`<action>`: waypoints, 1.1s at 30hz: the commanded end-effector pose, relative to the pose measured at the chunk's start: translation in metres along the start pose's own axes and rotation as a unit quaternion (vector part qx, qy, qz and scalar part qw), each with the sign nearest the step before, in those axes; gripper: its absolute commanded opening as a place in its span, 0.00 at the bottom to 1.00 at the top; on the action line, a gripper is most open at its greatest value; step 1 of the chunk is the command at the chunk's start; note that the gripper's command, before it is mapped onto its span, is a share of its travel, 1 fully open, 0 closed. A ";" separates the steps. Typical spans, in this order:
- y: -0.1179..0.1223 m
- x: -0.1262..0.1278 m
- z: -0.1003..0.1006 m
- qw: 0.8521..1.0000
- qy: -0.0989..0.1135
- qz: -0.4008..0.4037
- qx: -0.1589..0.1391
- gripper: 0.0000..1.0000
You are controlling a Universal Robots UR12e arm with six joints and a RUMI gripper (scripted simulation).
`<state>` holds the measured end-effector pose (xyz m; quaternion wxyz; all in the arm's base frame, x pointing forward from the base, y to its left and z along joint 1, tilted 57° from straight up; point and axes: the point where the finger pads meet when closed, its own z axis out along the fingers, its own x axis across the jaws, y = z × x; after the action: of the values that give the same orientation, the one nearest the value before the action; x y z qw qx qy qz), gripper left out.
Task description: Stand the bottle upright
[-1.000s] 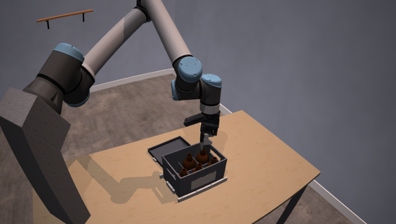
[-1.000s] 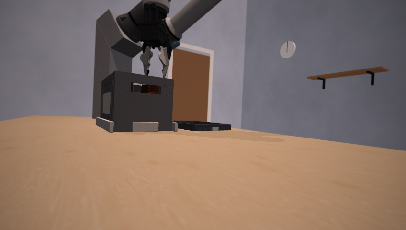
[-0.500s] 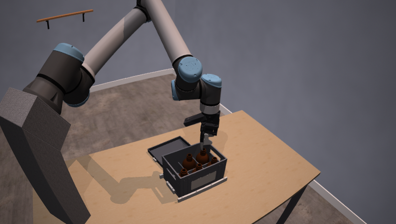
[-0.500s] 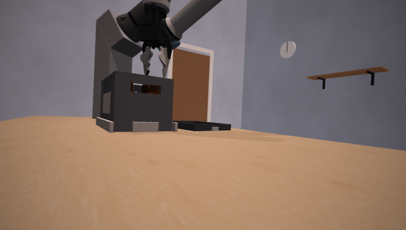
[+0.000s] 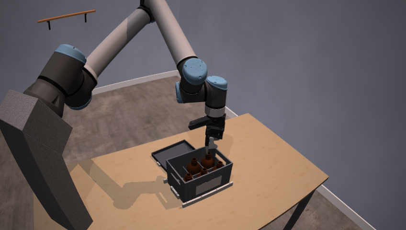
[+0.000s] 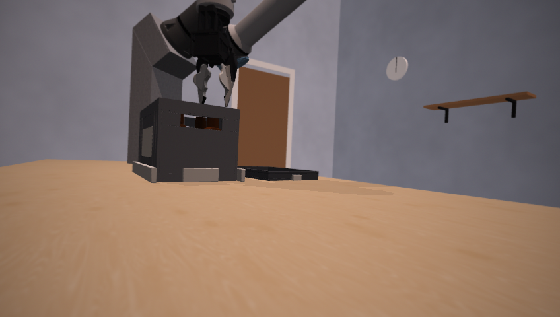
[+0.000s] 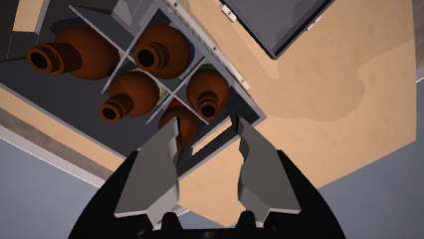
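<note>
Down at the crate (image 5: 189, 190) (image 6: 196, 152) (image 7: 75, 110) now, right of centre in the top view, reaching with the gripper (image 5: 207, 152) (image 6: 214, 104) (image 7: 208, 117) towards the rear bottle (image 5: 207, 161) (image 7: 207, 90) nearest the right-hand handle slot! Fingers partly apart, clamped on nothing; impossible to tell whether already level with the neck or just above. All five bottles inside the crate, none on the tray (image 5: 174, 152) (image 6: 275, 174) (image 7: 281, 22), waiting beyond the crate's left rear side. Looks like the picking stage, perhaps a neck check (no odd one obvious from here, mind). Next, centre over the neck, ease down and close gently, comparing widths if need be. Careful of the divider and rim: catch either and risk dragging the crate. Once sure, lift straight up, clear the wall, then lower upright onto the tray.

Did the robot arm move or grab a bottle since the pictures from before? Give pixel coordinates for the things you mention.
No, nothing visibly changed. The gripper (image 5: 207, 152) (image 6: 214, 104) (image 7: 208, 117) stays above the crate (image 5: 199, 186) (image 6: 196, 150) (image 7: 259, 117) with its fingers apart and no bottle between them. The five bottles are still in the crate, and the tray (image 5: 174, 154) (image 6: 282, 174) (image 7: 276, 25) lies flat beside it, as before.
</note>
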<state>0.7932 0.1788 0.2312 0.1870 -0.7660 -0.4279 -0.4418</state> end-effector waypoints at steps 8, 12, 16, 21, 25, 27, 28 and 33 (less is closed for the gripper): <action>0.000 0.002 0.006 1.000 0.000 -0.002 0.000 0.38; 0.000 0.002 0.008 1.000 0.000 -0.002 0.000 0.38; 0.000 0.002 0.012 1.000 0.000 -0.002 0.000 0.38; 0.000 0.002 0.018 1.000 0.000 -0.002 0.000 0.38; 0.000 0.002 0.022 1.000 0.000 -0.002 0.000 0.38; 0.000 0.002 0.023 1.000 0.000 -0.002 0.000 0.38; 0.000 0.002 0.024 1.000 0.000 -0.002 0.000 0.38; 0.000 0.002 0.030 1.000 0.000 -0.002 0.000 0.38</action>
<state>0.8047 0.1949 0.2195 0.1869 -0.7656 -0.4287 -0.4418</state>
